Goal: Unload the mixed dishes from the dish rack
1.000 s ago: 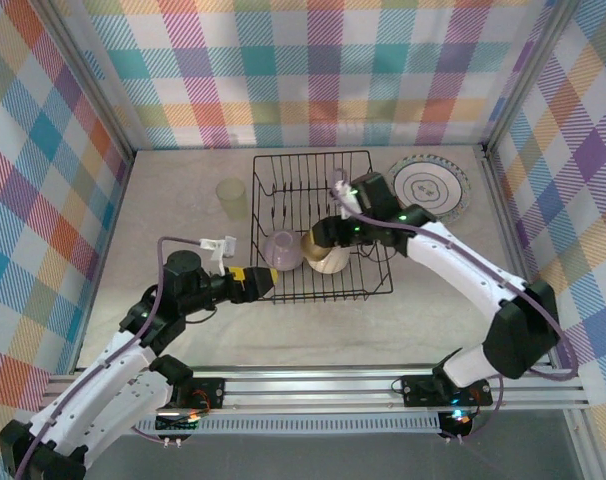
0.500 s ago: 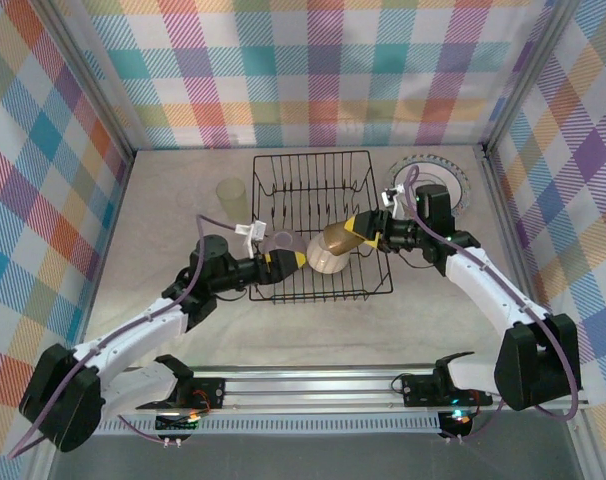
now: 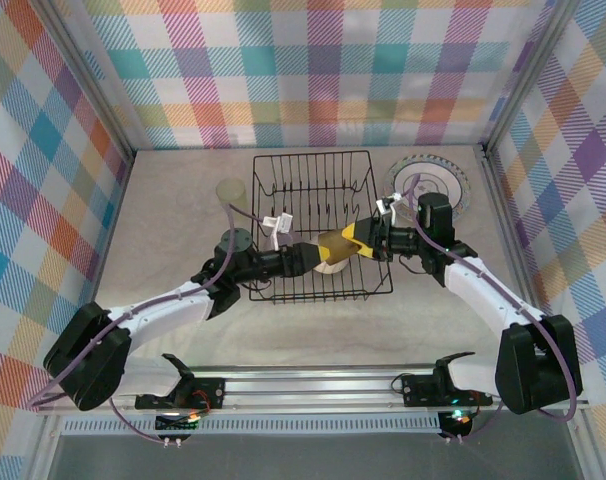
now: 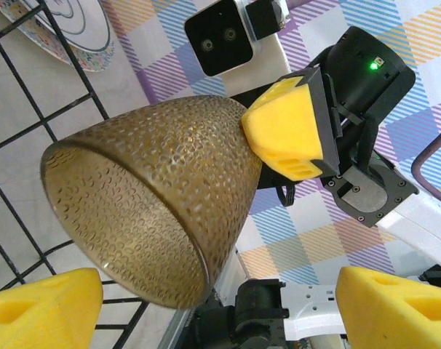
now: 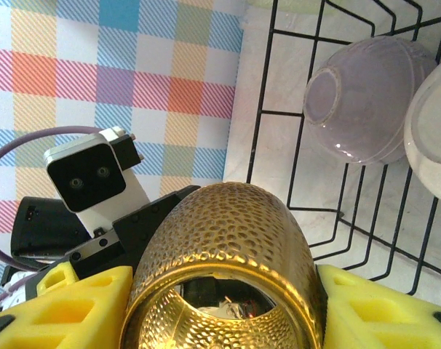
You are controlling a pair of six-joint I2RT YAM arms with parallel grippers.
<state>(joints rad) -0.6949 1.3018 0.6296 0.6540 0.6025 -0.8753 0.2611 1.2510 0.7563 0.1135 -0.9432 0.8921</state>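
Top external view, fingertips first. Right gripper (image 3: 355,240) clamped on an amber, dimpled, translucent cup (image 3: 333,243). Cup lying sideways in the air, narrow base in the grip, wide mouth turned toward the left arm. In the right wrist view, yellow foam pads (image 5: 68,305) pressed against both flanks of that cup.

Just beyond the cup's mouth, left gripper (image 3: 305,258) with its own yellow pads spread wide. In the left wrist view, those pads low at either side, the cup's rim above and between them, a gap visible on the left pad's side, nothing pinched.

Straight below both grippers, a black wire rectangular dish rack (image 3: 283,165) with upright dividers. Under the held cup, inside the rack's near half, a cream round bowl (image 3: 330,266). Next to that bowl, seen from the right wrist, a pale lavender translucent bowl (image 5: 359,102), also inside the wires.

Behind the right gripper and outside the rack's right side, a large round plate (image 3: 438,182) with ringed face and green-striped rim, flat on the beige table (image 3: 163,220). Far side of the left gripper, just outside the rack's left edge, a pale yellow-green cup (image 3: 231,192), upright on the table.
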